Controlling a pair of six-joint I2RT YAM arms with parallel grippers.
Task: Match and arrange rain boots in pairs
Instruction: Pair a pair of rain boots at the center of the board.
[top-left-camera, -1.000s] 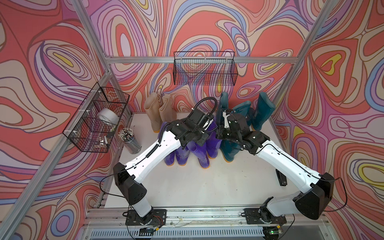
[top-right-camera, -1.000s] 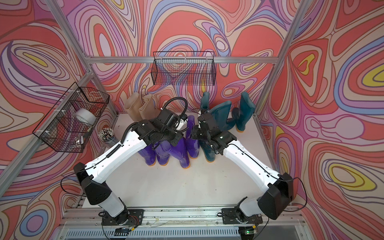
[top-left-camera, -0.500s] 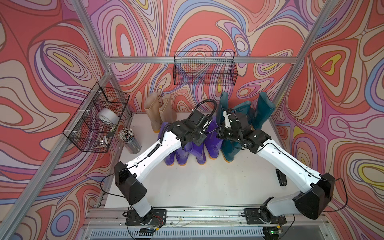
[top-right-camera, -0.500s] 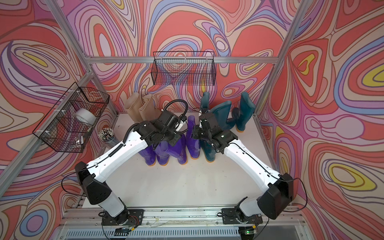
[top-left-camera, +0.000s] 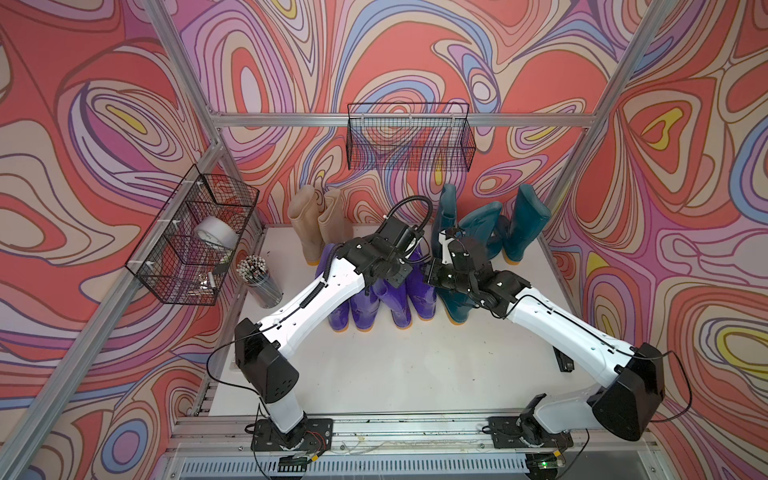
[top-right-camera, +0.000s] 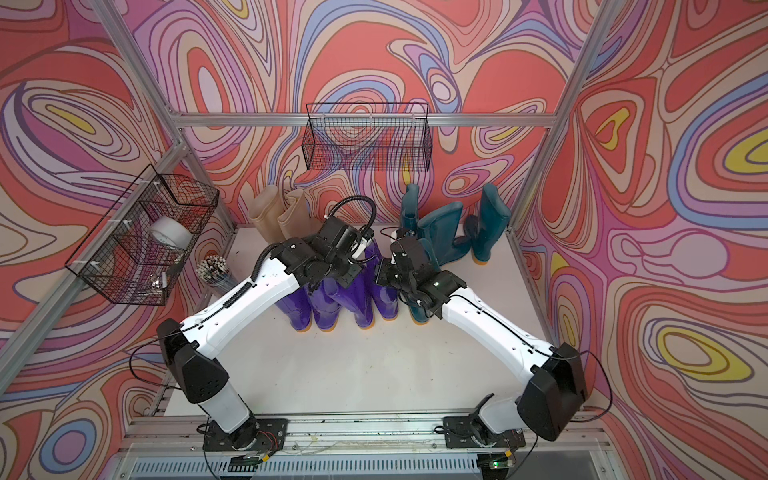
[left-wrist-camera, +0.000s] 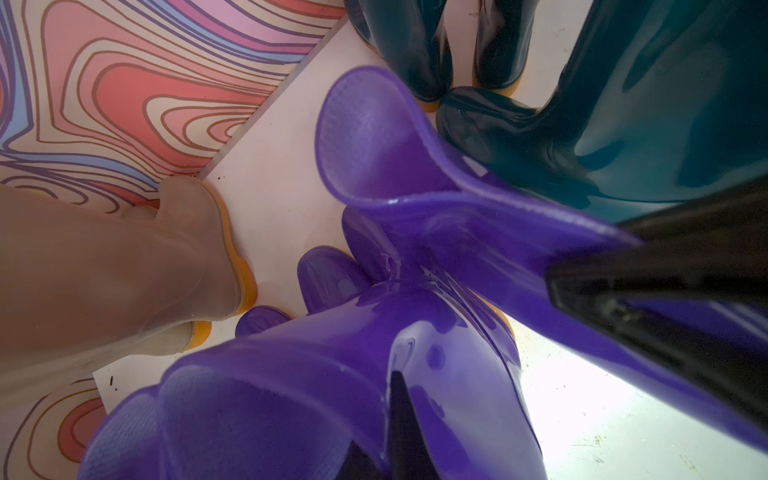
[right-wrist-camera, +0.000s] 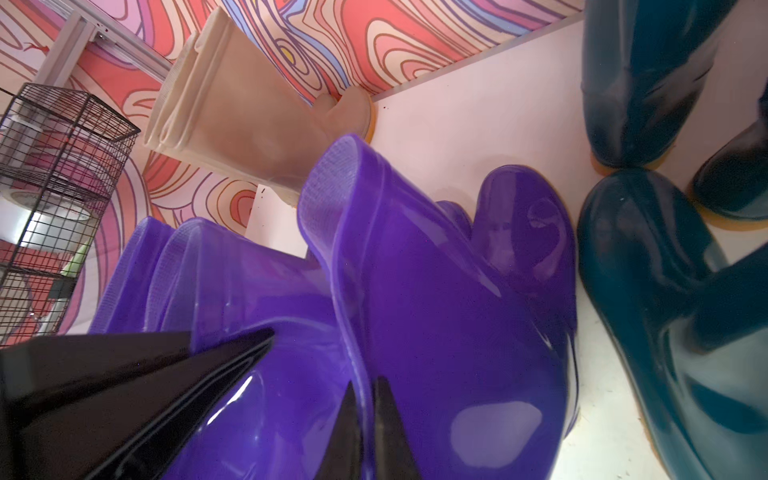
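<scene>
Swirl-patterned walls enclose a white tabletop (top-left-camera: 395, 365). Four purple rain boots (top-left-camera: 399, 307) stand at its centre, with a beige pair (top-left-camera: 316, 224) at eleven o'clock and teal boots (top-left-camera: 482, 224) at one o'clock. The left gripper (left-wrist-camera: 374, 411) is clamped on a purple boot (left-wrist-camera: 257, 415) at its cuff. The right gripper (right-wrist-camera: 365, 382) pinches the neighbouring boot (right-wrist-camera: 436, 311) likewise. They are best moved slowly with soles level, as the soft cuffs likely fold.

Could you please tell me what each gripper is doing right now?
Left gripper: closed on the rim of a purple boot.
Right gripper: closed on the rim of the neighbouring purple boot.
</scene>
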